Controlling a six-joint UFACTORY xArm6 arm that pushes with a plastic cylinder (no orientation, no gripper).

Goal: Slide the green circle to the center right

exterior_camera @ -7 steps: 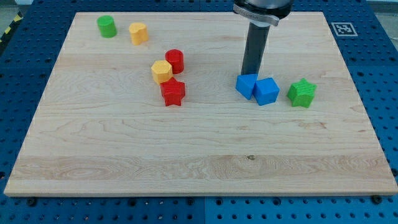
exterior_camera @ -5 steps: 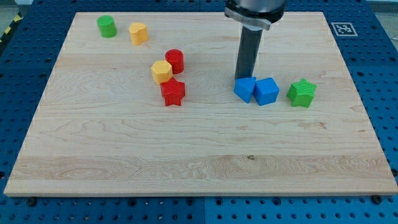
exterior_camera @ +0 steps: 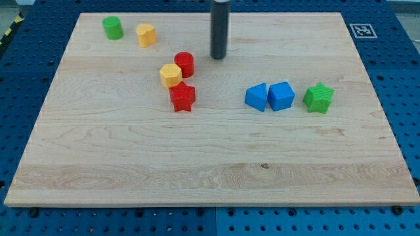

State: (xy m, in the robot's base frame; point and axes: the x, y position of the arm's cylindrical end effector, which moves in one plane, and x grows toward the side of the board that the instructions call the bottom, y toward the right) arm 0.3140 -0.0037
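Note:
The green circle point(exterior_camera: 113, 27), a short cylinder, sits near the board's top left corner. My tip point(exterior_camera: 218, 57) rests on the board at the upper middle, far to the right of the green circle and just right of the red cylinder point(exterior_camera: 184, 64). It touches no block. A yellow block point(exterior_camera: 146, 34) stands just right of the green circle.
A yellow hexagon point(exterior_camera: 170, 75) and a red star point(exterior_camera: 182, 97) sit below the red cylinder. Two blue blocks point(exterior_camera: 257, 96) point(exterior_camera: 281, 96) and a green star point(exterior_camera: 319, 98) line up at the centre right. The wooden board point(exterior_camera: 210, 170) lies on a blue pegboard.
My tip has left the blue blocks and moved up and to the left, towards the red cylinder. The left blue block has shifted slightly left.

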